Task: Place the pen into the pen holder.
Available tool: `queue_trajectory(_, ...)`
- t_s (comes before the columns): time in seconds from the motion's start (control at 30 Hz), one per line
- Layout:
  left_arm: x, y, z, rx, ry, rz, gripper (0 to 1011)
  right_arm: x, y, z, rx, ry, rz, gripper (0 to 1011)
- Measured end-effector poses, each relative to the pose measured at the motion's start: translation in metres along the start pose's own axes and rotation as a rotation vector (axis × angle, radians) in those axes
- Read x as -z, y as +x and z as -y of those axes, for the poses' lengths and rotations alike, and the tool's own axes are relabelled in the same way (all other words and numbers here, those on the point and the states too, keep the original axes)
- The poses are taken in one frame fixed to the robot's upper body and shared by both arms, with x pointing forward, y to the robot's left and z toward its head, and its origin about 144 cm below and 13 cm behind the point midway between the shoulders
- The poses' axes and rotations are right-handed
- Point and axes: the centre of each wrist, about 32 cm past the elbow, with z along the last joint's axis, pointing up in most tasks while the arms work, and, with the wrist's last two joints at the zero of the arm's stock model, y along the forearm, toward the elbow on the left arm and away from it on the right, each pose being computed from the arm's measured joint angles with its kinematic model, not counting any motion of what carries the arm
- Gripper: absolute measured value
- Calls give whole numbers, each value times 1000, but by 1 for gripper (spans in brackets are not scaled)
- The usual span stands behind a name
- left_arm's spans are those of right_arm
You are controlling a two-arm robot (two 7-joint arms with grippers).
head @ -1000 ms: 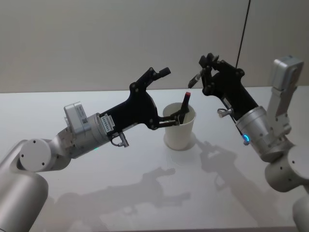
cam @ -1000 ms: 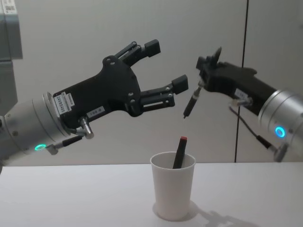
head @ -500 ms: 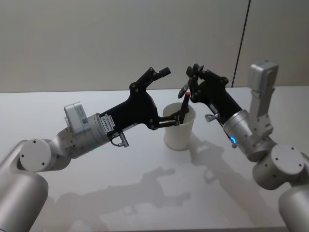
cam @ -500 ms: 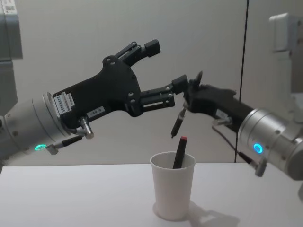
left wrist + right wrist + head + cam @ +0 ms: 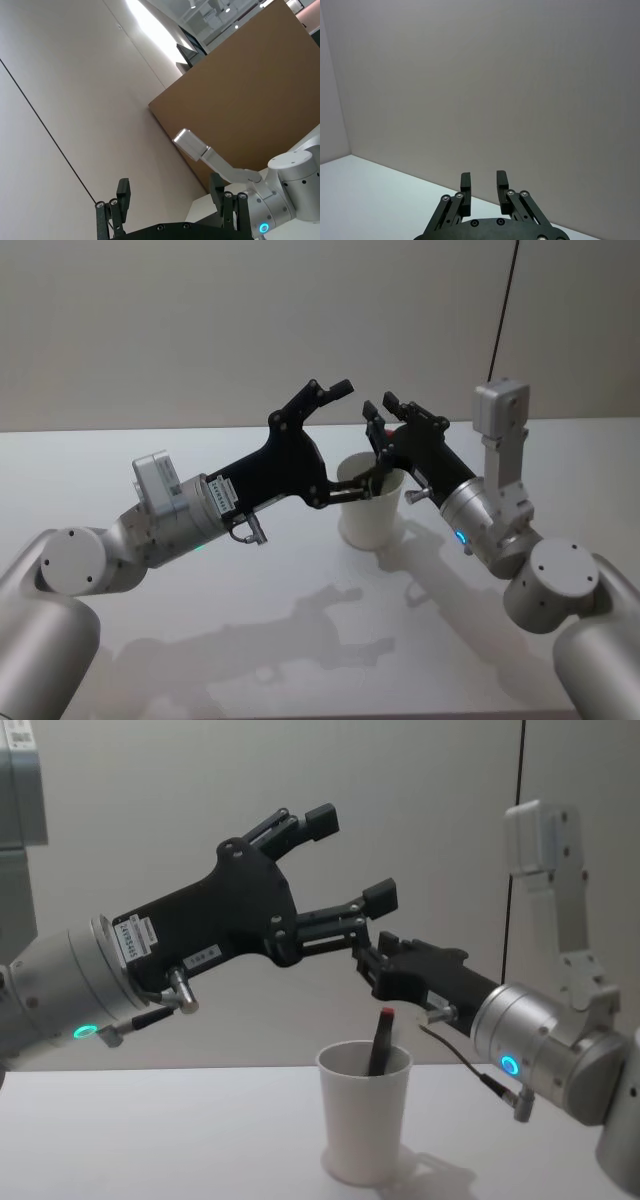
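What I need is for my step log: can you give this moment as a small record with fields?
pen holder: white paper cup, upright on the table
pen: red-capped pen leaning inside the cup, cap above the rim
left gripper: raised above the cup, toward the robot's left, fingers wide open, empty
right gripper: just above the cup's rim, fingers slightly apart, nothing between them

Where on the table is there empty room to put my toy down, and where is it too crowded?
Bare table lies in front of the white paper cup, toward the robot, and along the far edge by the wall. It is crowded above the cup, where the open left gripper and the right gripper hang close over its rim, with a red-capped pen standing inside.
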Motion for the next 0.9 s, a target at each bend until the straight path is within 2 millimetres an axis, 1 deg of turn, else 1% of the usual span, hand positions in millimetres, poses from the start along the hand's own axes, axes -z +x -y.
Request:
queue_trajectory(0.03,0,0,0,0,0,0,1000,1,0,-1,0,-4,0,278)
queue_trajectory(0.1,0,0,0,0,0,0,1000,2,-1,-2,1,-11,2,357)
queue_trajectory(0.2,0,0,0,0,0,0,1000,4,-1,-3,3,-20,3,436)
queue_trajectory(0.23,0,0,0,0,0,0,1000,4,-1,-4,4,-22,3,497)
queue_trajectory(0.3,0,0,0,0,0,0,1000,5,-1,-4,5,-24,2,534)
queue_trajectory(0.33,0,0,0,0,0,0,1000,5,-1,-5,6,-25,2,591)
queue_trajectory(0.37,0,0,0,0,0,0,999,5,-1,-5,6,-25,2,591)
queue_trajectory(0.4,0,0,0,0,0,0,1000,5,-1,-5,7,-26,1,650)
queue_trajectory(0.53,0,0,0,0,0,0,1000,5,-1,-6,9,-29,0,756)
queue_trajectory(0.57,0,0,0,0,0,0,999,5,-1,-6,10,-30,0,813)
queue_trajectory(0.67,0,0,0,0,0,0,1000,5,-1,-6,11,-31,-1,865)
queue_trajectory(0.7,0,0,0,0,0,0,1000,6,-1,-6,11,-32,-1,918)
queue_trajectory(0.77,0,0,0,0,0,0,1000,6,-1,-6,12,-33,-2,952)
queue_trajectory(0.8,0,0,0,0,0,0,1000,6,-1,-7,12,-34,-2,998)
queue_trajectory(0.9,0,0,0,0,0,0,1000,6,-1,-7,13,-34,-3,1001)
